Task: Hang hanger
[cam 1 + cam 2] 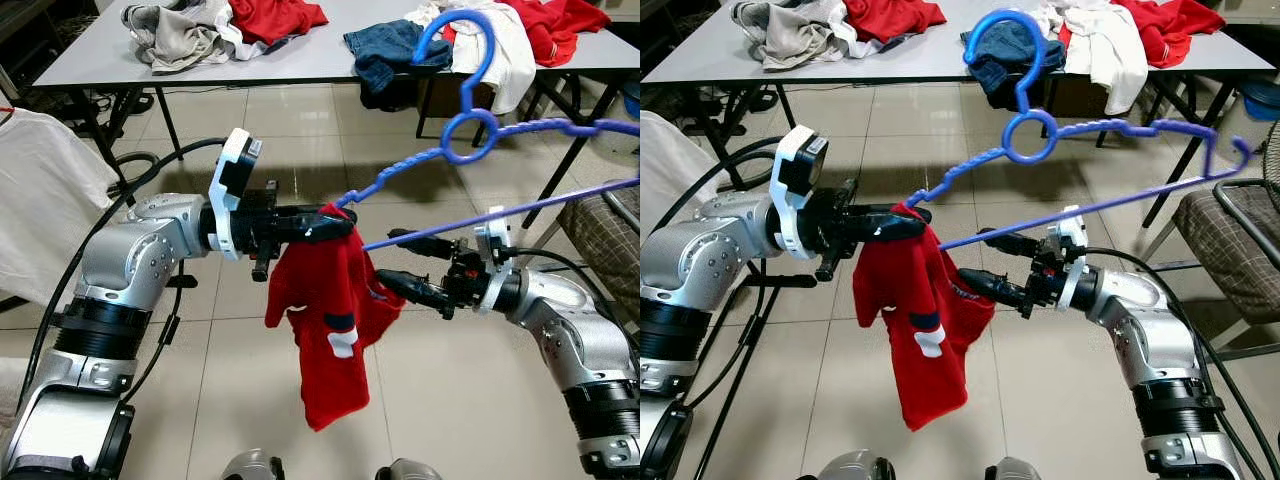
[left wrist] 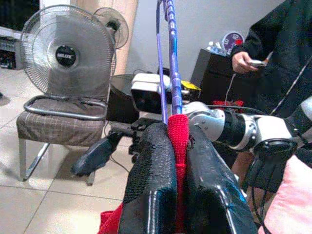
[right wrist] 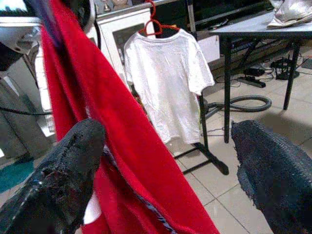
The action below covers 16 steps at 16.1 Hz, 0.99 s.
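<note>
While pinched w/ red shirt (image 1: pixel 328 320) by left end effector (image 1: pixel 335 226), blue hanger (image 1: pixel 470 130) tilted

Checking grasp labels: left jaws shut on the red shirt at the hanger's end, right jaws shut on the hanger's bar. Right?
Not quite. The right gripper is open: the right wrist view shows its fingers spread wide, with the red shirt beside one. The left gripper is shut on the shirt at the end of the blue hanger.

We get even, bright indoor light in both eye views, w/ soft shadows under the table (image 1: pixel 300 62) and sharp focus. Wrist views are softer: near fingers (image 2: pixel 151 185) blur, and the fan (image 2: pixel 66 53) looks hazy.
</note>
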### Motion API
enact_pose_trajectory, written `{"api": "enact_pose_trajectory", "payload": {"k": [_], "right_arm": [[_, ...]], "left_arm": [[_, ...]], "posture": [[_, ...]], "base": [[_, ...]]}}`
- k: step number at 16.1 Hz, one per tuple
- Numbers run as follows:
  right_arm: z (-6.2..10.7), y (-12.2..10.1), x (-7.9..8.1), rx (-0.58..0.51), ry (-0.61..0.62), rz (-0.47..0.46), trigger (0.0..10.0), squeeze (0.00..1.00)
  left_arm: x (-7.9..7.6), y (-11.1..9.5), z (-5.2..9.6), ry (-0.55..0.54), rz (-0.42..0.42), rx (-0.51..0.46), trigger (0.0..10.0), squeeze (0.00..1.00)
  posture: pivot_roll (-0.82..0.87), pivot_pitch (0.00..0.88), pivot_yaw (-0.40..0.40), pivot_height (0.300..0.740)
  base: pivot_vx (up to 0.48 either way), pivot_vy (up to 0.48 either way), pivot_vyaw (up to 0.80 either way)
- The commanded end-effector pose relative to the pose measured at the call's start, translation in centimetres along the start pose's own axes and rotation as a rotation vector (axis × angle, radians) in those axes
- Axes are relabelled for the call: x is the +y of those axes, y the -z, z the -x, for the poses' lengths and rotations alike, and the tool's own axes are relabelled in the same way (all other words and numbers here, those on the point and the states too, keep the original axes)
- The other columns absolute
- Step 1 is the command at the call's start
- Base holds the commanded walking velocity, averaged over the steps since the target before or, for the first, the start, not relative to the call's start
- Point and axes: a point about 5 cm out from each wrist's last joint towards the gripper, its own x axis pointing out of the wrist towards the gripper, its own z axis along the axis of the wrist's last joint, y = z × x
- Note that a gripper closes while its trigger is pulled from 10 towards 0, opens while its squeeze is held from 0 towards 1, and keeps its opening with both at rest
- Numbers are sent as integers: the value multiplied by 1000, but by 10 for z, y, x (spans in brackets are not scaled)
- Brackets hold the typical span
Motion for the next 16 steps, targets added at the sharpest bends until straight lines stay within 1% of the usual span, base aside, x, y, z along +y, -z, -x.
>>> {"api": "enact_pose_trajectory", "payload": {"k": [1,4,5,6,7,9,10,11,12,13,16], "right_arm": [[-5,-3,-1,13,-14,23,10000,0],[-6,0,-2,43,-17,40,10000,0],[-7,4,-3,86,-12,54,10000,0],[-7,6,-3,107,-15,64,10000,0],[-7,16,-5,195,2,70,10000,0],[-7,21,-7,235,16,71,10000,0],[-4,30,-11,295,59,54,10000,0],[-2,33,-13,323,72,51,10000,0],[1,39,-16,357,97,25,4431,0],[4,43,-17,374,104,-9,0,0],[16,59,-16,441,119,-69,0,0]], "left_arm": [[-4,-12,-6,46,-44,6,0,0],[-8,-15,-12,73,-57,0,0,0],[-9,-18,-15,81,-63,-5,0,0],[-9,-19,-15,83,-64,-8,0,0],[-11,-22,-17,98,-73,-11,0,0],[-14,-25,-18,114,-80,-12,0,0],[-17,-29,-20,135,-86,-14,0,0],[-19,-30,-21,143,-89,-15,0,0],[-20,-32,-21,150,-95,-13,0,0],[-21,-34,-21,154,-100,-10,0,0],[-21,-36,-18,142,-107,-3,0,0]], "posture": [[-84,0,33,740],[-76,0,26,740],[-76,0,26,740],[-76,0,26,740],[-76,0,26,740],[-75,0,27,740],[-75,0,27,740],[-75,0,27,740],[-75,0,27,740],[-75,0,27,740],[-73,0,27,740]], "base": [[0,0,0],[0,0,0],[0,0,0],[0,0,0],[0,0,0],[0,0,0],[0,0,0],[0,0,0],[0,0,0],[0,0,0],[0,0,0]]}}
